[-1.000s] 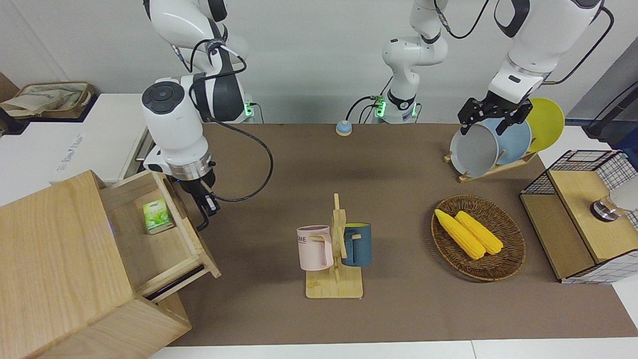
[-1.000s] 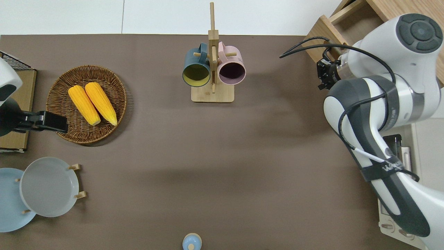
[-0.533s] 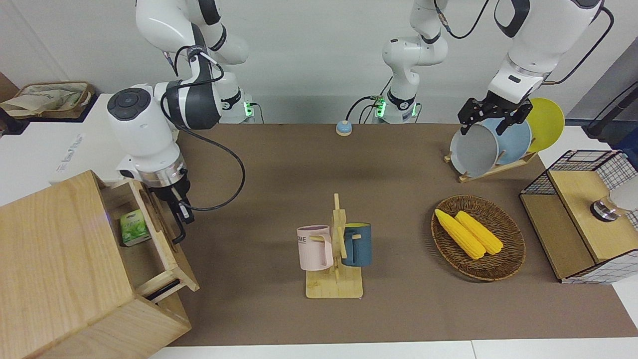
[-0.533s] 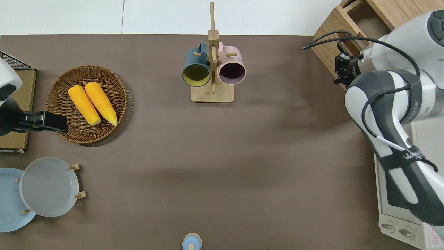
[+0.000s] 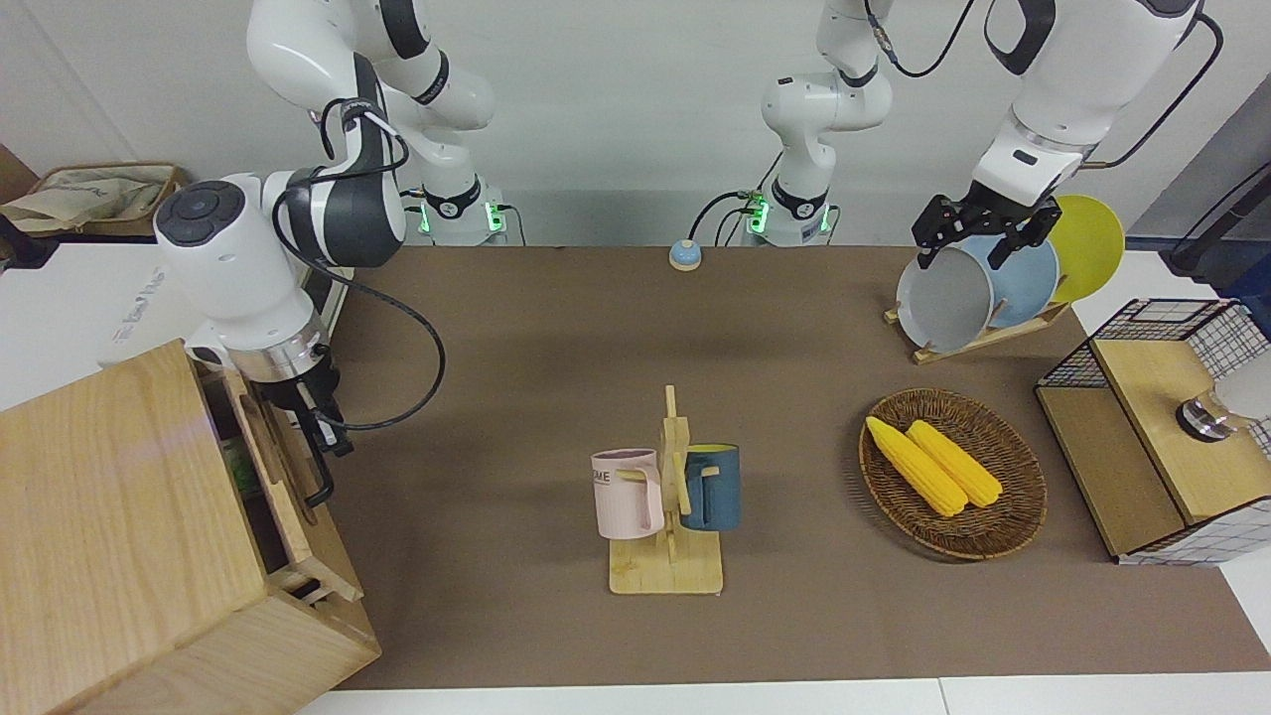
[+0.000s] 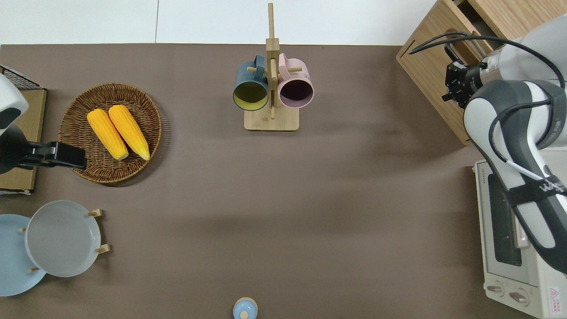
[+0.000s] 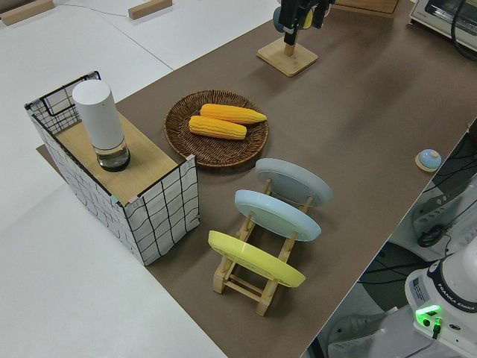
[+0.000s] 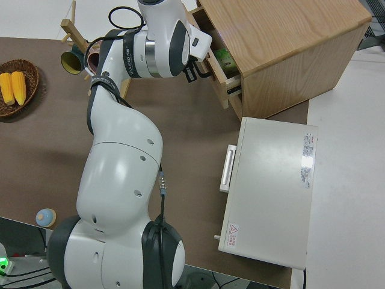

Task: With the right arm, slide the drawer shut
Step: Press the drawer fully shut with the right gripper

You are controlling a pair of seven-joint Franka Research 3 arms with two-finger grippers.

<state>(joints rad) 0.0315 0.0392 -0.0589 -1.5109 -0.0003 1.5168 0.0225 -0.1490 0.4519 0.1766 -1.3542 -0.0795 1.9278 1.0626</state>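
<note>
At the cabinet (image 5: 129,536), the drawer (image 5: 288,487) has slid nearly shut since before.

I'm seeing the right arm (image 5: 238,268) reaching out with its elbow bent and wrist angled down, the right gripper (image 5: 320,432) pointing downward at the right arm's end of the table; its fingers are shut. The left arm (image 5: 1053,89) is sitting parked.

Light wood drawer (image 5: 283,477) with a thick front and a black loop handle (image 5: 320,467), almost shut, a thin gap left, at about 8 o'clock in the front view, white right arm (image 5: 233,268) at the handle
</note>
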